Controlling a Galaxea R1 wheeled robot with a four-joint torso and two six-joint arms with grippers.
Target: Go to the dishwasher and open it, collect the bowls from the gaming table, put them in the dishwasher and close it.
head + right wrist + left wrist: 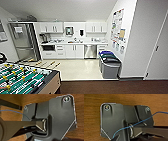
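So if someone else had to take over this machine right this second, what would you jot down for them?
Grippers: neither one's fingers can be made out; the wrist views look down on brown wood-grain floor.
Dishwasher: the built-in brushed stainless-steel dishwasher sits under the white kitchen counter across the room, door shut.
Nearby: green-field table-football table with rods close by; grey bins by the wall.
Done: nothing yet.
Left: reach and open the dishwasher, fetch bowls, load, close.

A kitchenette is seen across a pale floor (pixel 77 68), with white cabinets (pixel 72 51) under a countertop (pixel 75 43), a steel refrigerator (pixel 23 41), and grey bins (pixel 109 65) beside a poster-hung wall (pixel 118 27). Dark wood flooring (pixel 112 87) is laid nearest.
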